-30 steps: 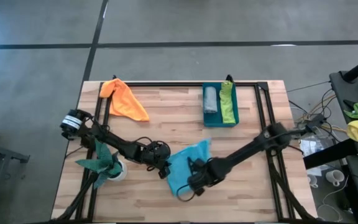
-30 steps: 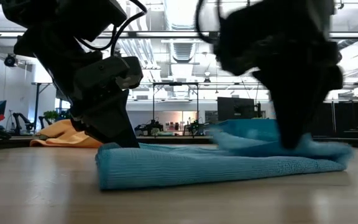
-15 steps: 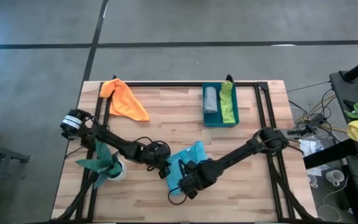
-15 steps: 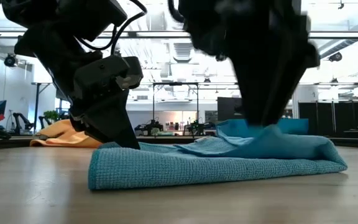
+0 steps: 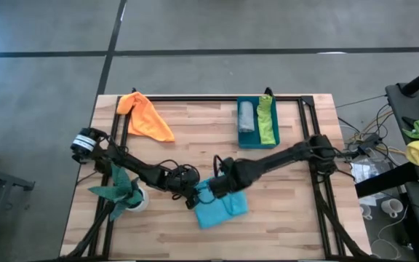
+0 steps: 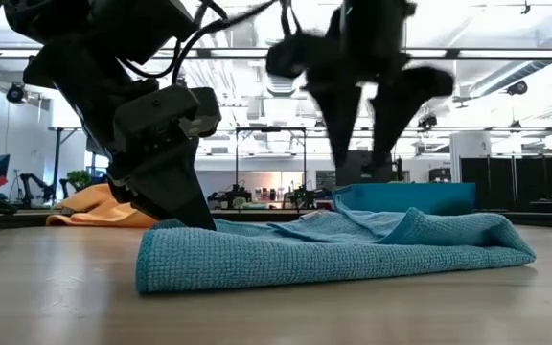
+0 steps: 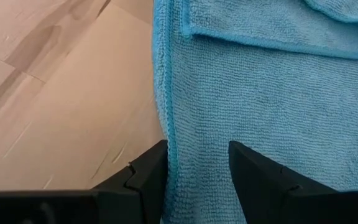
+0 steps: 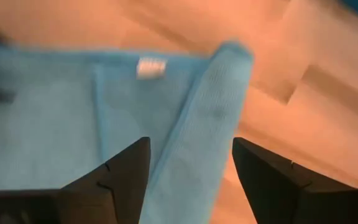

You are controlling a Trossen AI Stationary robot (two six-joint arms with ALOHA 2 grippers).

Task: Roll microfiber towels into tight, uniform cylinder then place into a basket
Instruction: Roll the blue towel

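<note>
Looking down, you see the turquoise towel [image 5: 220, 207] folded at lower centre of the surface [image 5: 282, 211]. Your left gripper [image 5: 193, 198] stands part open at its edge; your right gripper [image 5: 217, 186] hangs released above, blurred in the low view. Arms hide part of it.

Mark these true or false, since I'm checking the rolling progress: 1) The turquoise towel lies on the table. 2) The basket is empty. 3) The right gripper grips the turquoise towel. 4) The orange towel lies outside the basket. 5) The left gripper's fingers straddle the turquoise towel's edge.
1) True: the turquoise towel lies folded on the table.
2) False: the basket holds a grey towel and a lime green towel.
3) False: the right gripper hangs open above it.
4) True: the orange towel lies near the far left corner.
5) True: left gripper.
</note>
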